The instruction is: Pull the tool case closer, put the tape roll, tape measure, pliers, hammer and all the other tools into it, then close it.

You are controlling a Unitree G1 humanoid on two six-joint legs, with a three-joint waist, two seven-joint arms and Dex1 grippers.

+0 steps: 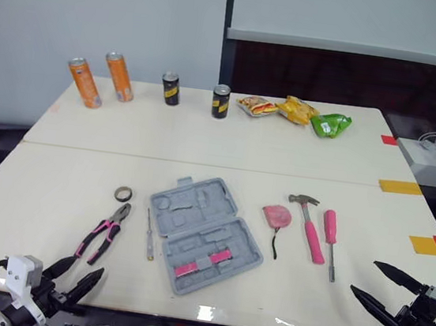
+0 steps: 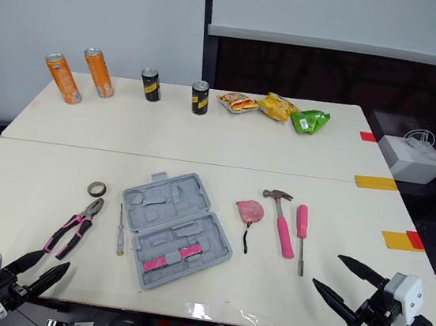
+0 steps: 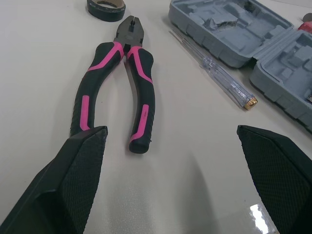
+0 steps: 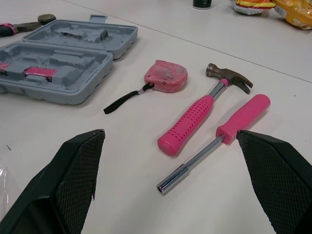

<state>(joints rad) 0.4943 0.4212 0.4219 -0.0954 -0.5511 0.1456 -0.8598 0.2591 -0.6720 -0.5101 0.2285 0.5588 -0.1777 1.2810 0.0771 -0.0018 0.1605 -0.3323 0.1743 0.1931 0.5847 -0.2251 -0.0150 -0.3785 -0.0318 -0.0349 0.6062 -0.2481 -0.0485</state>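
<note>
The grey tool case (image 1: 203,235) lies open and tilted in the middle of the front table. To its left lie a clear-handled screwdriver (image 1: 149,234), pink-and-black pliers (image 1: 104,233) and a small tape roll (image 1: 123,193). On the case's right are a pink tape measure (image 1: 277,215), a pink-handled hammer (image 1: 310,226) and a pink nut driver (image 1: 330,232). My left gripper (image 1: 89,266) is open near the front edge, just short of the pliers' handles (image 3: 117,87). My right gripper (image 1: 363,277) is open at the front right, clear of the nut driver (image 4: 229,131).
Along the far table stand two orange cans (image 1: 101,79), two black cans (image 1: 170,89) and several snack bags (image 1: 292,110). A white box (image 1: 429,161) sits off the table's right edge. Yellow and red tape marks (image 1: 429,245) lie on the right side.
</note>
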